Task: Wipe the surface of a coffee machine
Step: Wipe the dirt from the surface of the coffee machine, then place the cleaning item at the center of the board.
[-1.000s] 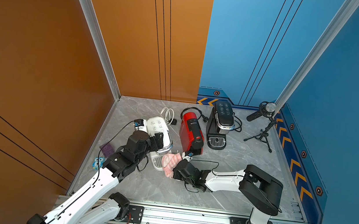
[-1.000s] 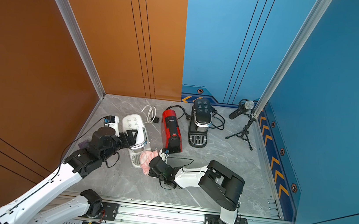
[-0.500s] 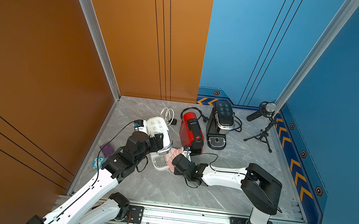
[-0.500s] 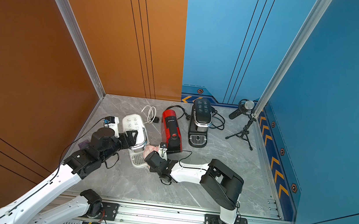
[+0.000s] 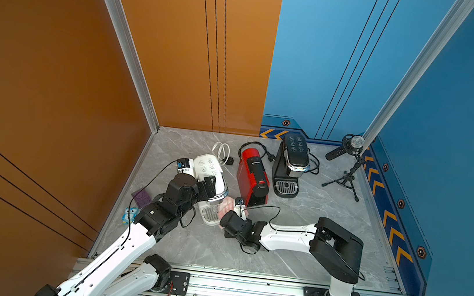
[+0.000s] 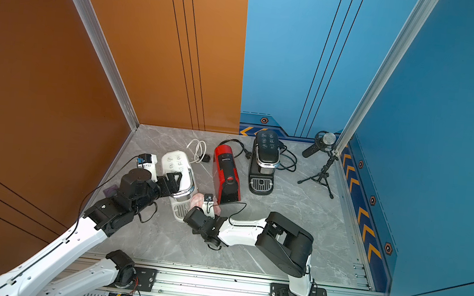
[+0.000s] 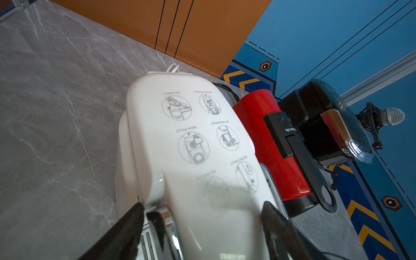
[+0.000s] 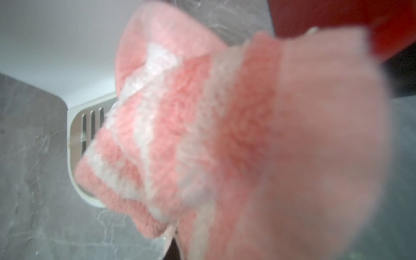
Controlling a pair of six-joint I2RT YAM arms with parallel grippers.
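A grey marble tabletop [image 5: 310, 239] sits between an orange wall [image 5: 181, 42] and a blue wall [image 5: 316, 57]. Seen from above, a red capsule machine [image 5: 252, 174] stands toward 12 o'clock, with a black coffee maker [image 5: 291, 167] just beside it at 1 o'clock. Both have black cords [image 5: 271, 157] lying by them. At 2 o'clock, a microphone [image 5: 357, 141] tilts on a small black tripod [image 5: 344, 182]. A coiled white cable [image 5: 221, 151] lies at 11 o'clock. By the 9 o'clock edge lie a purple piece [image 5: 142, 197] and a small blue patterned item [image 5: 130, 214], near each other but apart.
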